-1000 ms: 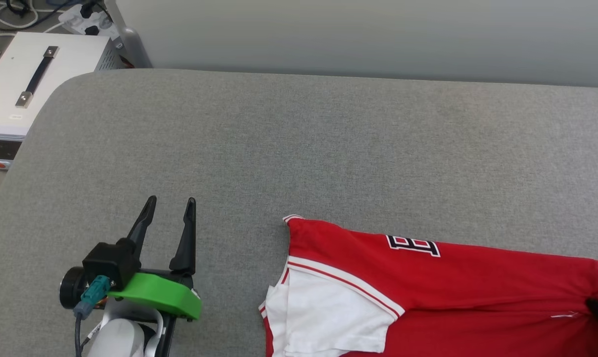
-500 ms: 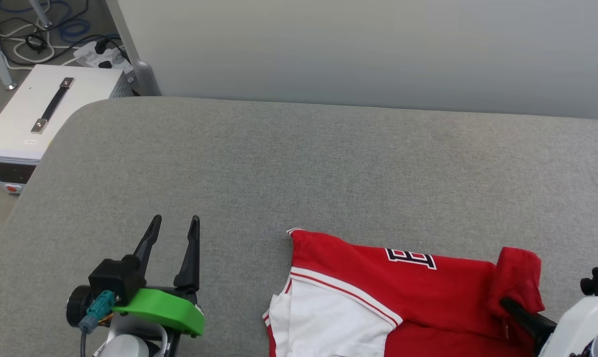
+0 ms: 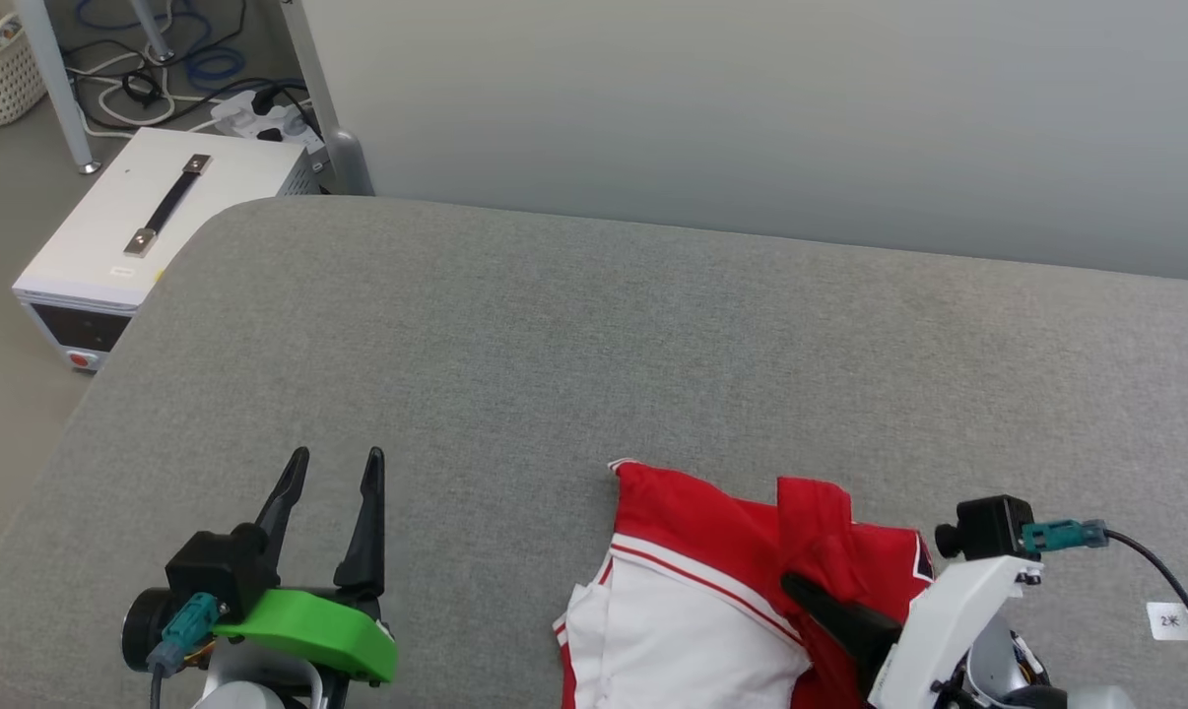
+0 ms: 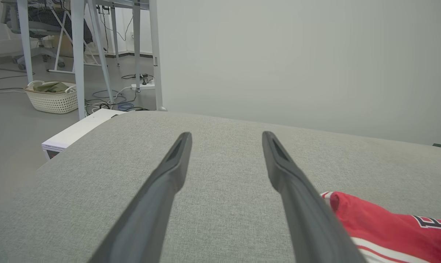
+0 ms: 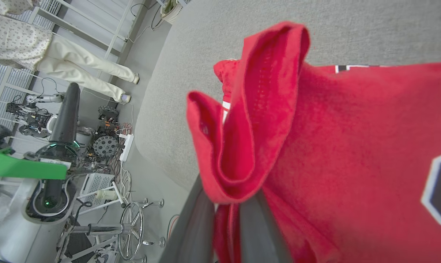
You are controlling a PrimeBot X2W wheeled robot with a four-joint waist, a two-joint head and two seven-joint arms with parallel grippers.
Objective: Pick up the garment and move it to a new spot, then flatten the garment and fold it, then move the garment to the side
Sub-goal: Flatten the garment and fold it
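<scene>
My right end effector point(image 3: 801, 589) is pinched shut on a flap of the red shirt point(image 3: 697, 517). The cloth bunches up over its tips, and the rest of the shirt lies on the grey worktop point(image 3: 555, 345) just to its left. My left end effector point(image 3: 336, 463) is wide open and holds nothing, with the shirt off to its right. I think this is the folding step, so next I should carry the flap across the shirt, lay it flat, then let go.
</scene>
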